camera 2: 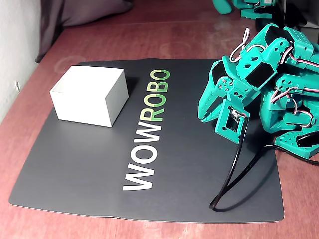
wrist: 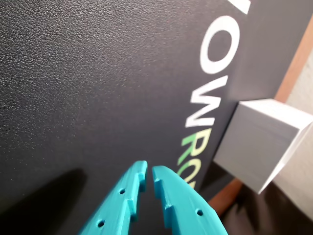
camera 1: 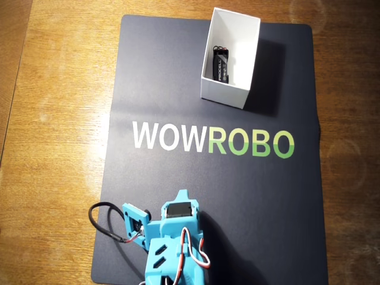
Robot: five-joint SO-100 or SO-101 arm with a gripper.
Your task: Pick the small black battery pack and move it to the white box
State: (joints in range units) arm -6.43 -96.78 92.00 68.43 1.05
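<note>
Battery pack (camera 1: 221,65): a small black pack with printed lettering, lying on the floor of the white box (camera 1: 250,54), as the overhead view shows. The box stands upright and open-topped near the far edge of the dark mat (camera 1: 178,77), beyond the "WOWROBO" lettering (camera 1: 212,141). In the fixed and wrist views the box walls hide the pack entirely.

Gripper (wrist: 149,177): the two teal fingers lie nearly together with only a thin slit between their tips, holding nothing, poised just above bare mat. The arm (camera 2: 259,74) is folded low at the near end of the mat, well apart from the box.

Step in hand: judged from this layout, the placing step appears complete and the arm sits at or near a rest pose. No further move seems called for beyond settling the arm.

Hard to make out: in the overhead view the arm is cut off at the bottom edge; the black cable (camera 2: 234,169) loops across the mat beside the arm.
</note>
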